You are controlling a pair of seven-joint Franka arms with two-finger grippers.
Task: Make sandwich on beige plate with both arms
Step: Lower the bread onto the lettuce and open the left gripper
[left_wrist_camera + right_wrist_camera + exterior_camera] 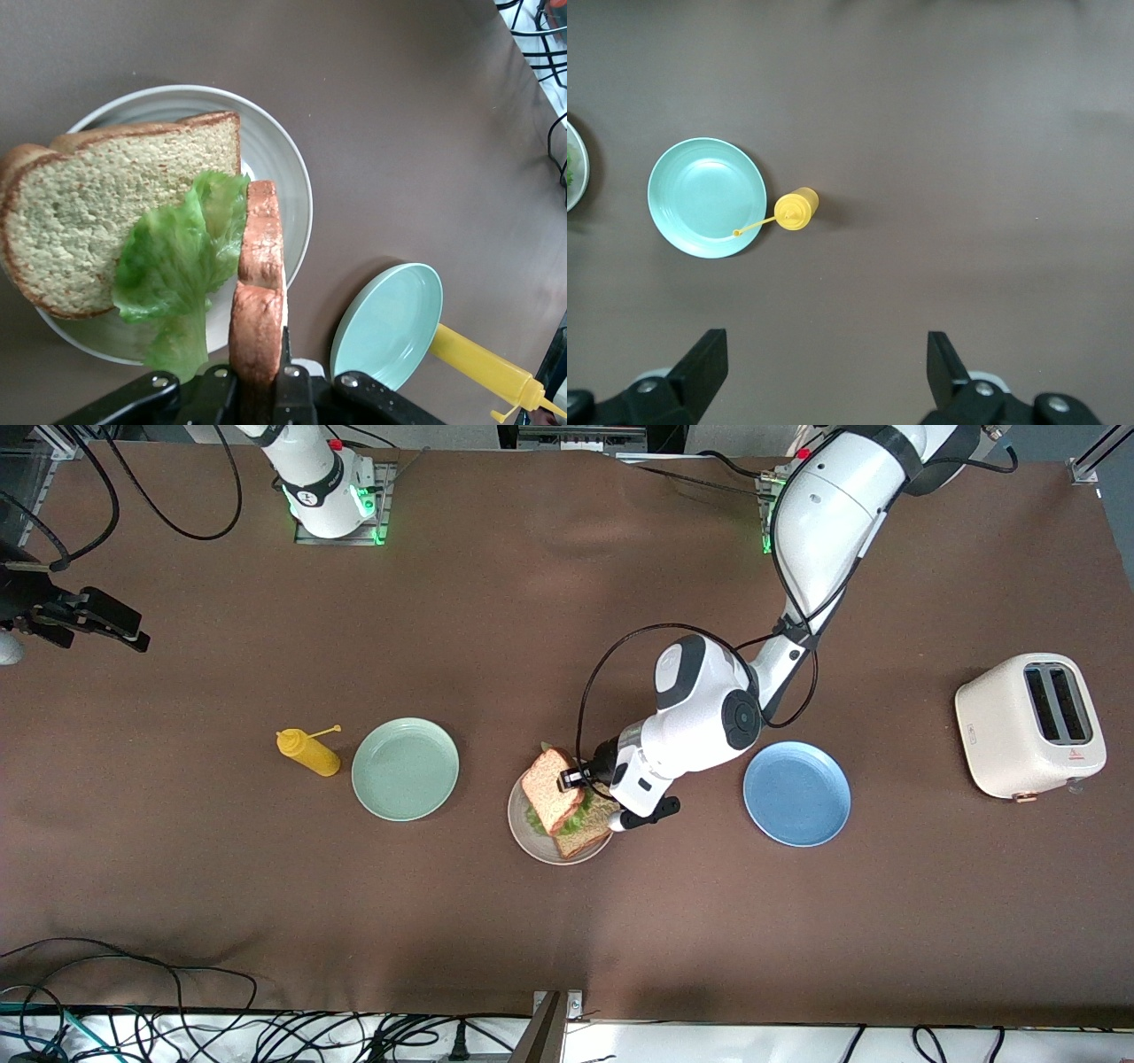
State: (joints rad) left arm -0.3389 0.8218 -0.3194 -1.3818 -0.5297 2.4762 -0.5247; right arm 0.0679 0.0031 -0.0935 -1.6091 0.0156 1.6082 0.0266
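Left end effector (pixel 261 376) pinches the top bread slice (pixel 259 292) over the beige plate (pixel 283 168); right end effector (pixel 824 367) waits, spread wide.

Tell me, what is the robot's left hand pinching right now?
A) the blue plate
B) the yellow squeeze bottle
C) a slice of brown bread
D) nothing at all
C: the left hand is shut on a slice of brown bread, held on edge over the beige plate, where a lettuce leaf lies on the other slice.
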